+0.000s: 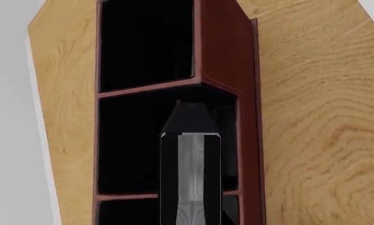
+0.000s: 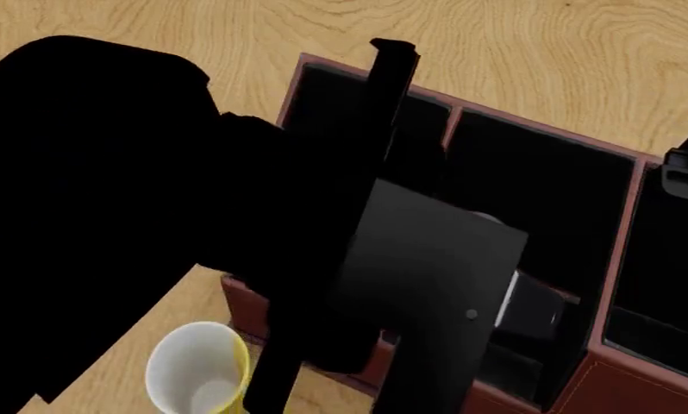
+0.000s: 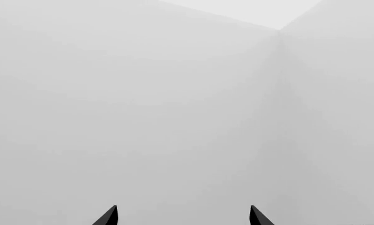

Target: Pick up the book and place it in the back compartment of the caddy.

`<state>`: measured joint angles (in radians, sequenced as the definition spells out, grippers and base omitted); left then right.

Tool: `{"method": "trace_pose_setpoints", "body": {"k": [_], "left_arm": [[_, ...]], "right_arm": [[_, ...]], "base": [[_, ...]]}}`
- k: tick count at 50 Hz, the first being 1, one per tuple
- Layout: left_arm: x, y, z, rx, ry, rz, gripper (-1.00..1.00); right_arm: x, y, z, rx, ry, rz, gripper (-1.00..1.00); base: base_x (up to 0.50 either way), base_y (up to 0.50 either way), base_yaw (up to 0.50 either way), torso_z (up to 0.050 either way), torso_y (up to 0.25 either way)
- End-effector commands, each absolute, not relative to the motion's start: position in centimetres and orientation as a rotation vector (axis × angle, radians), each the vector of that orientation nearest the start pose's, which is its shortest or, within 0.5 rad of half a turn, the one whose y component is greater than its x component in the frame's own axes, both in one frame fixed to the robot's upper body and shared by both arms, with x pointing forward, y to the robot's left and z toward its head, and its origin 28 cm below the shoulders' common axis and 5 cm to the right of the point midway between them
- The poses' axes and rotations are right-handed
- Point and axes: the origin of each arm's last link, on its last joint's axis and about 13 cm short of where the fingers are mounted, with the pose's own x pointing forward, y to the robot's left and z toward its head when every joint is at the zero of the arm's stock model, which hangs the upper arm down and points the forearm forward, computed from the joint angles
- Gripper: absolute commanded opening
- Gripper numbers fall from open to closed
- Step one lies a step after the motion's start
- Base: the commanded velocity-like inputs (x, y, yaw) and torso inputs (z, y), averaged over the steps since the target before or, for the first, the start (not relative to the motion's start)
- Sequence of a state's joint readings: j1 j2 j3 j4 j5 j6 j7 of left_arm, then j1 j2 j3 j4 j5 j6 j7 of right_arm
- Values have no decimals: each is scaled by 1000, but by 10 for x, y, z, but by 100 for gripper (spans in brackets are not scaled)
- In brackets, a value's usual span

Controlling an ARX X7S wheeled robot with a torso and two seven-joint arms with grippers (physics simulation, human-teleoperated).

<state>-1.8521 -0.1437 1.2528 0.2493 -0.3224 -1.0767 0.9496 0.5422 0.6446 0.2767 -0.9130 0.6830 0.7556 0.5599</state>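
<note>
The caddy is a dark red-brown box with black-lined sections; it also shows in the head view. My left gripper is shut on the book, a thin black book with a pale page edge. The book points down into the caddy, its far end over the middle of three sections seen in the left wrist view. In the head view the book stands on edge over the caddy's middle section. My right gripper is open and empty, facing a blank grey wall.
A white-and-yellow mug stands on the wooden table just in front of the caddy's near left corner. My left arm hides much of the table's left side. The table edge runs beside the caddy.
</note>
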Motion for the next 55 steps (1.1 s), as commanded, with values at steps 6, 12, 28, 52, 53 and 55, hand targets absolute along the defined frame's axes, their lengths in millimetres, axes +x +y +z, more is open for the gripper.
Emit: {"method": "trace_pose_setpoints", "body": {"k": [6, 12, 28, 52, 53, 55], "left_arm": [[279, 61, 389, 1470, 2, -1260, -100], [285, 60, 384, 1464, 8, -1270, -100], [299, 53, 366, 1458, 27, -1299, -100], [317, 46, 349, 1459, 56, -1320, -100], [317, 45, 348, 1459, 54, -1323, -100], [318, 45, 347, 1455, 51, -1327, -100]], "right_arm": [[190, -182, 281, -79, -726, -328, 100], [190, -182, 282, -81, -726, -329, 100], [190, -183, 279, -84, -719, -340, 100], [186, -186, 280, -87, -718, -357, 100], [186, -187, 280, -87, -718, -359, 100], [186, -187, 280, -86, -717, -360, 100]], "base": [[0, 0, 0, 0, 0], [0, 0, 0, 0, 2], [0, 0, 0, 1, 1], [0, 0, 0, 0, 1], [0, 0, 0, 0, 0], [0, 0, 0, 0, 0]]}}
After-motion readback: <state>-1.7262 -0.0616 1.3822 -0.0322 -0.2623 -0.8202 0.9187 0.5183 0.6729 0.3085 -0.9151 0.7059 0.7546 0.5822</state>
